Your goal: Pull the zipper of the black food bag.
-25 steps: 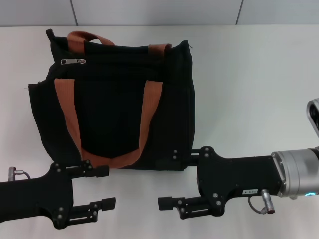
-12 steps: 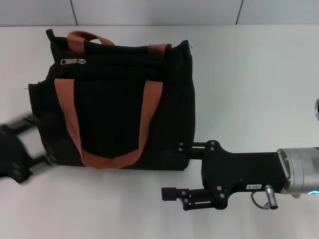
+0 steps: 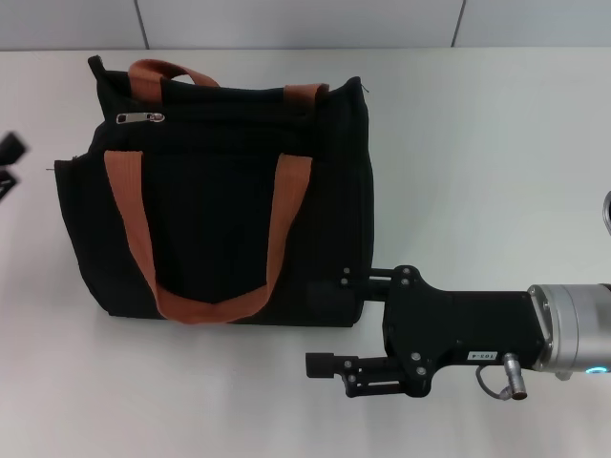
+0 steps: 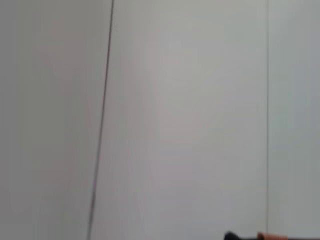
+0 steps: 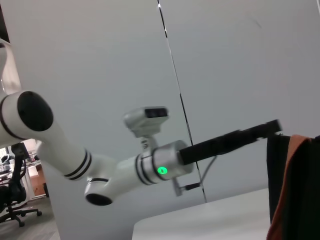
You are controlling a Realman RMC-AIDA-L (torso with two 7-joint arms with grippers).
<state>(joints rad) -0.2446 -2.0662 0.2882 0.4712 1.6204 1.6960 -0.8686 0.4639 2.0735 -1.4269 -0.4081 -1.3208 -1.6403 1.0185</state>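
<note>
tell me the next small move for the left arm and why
Probably bring the left gripper in toward the zipper at the top left of the black food bag. It sits off the bag's left side, while the right gripper is at the bag's lower right corner.

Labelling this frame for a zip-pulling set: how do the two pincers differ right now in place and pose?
The right pincer sits at the near right corner of the black food bag, open, one finger against the bag; the left pincer is barely in view at the picture's far left edge, apart from the bag, its state unreadable. The right is far from the zipper; the left is nearer. Both are black.
</note>
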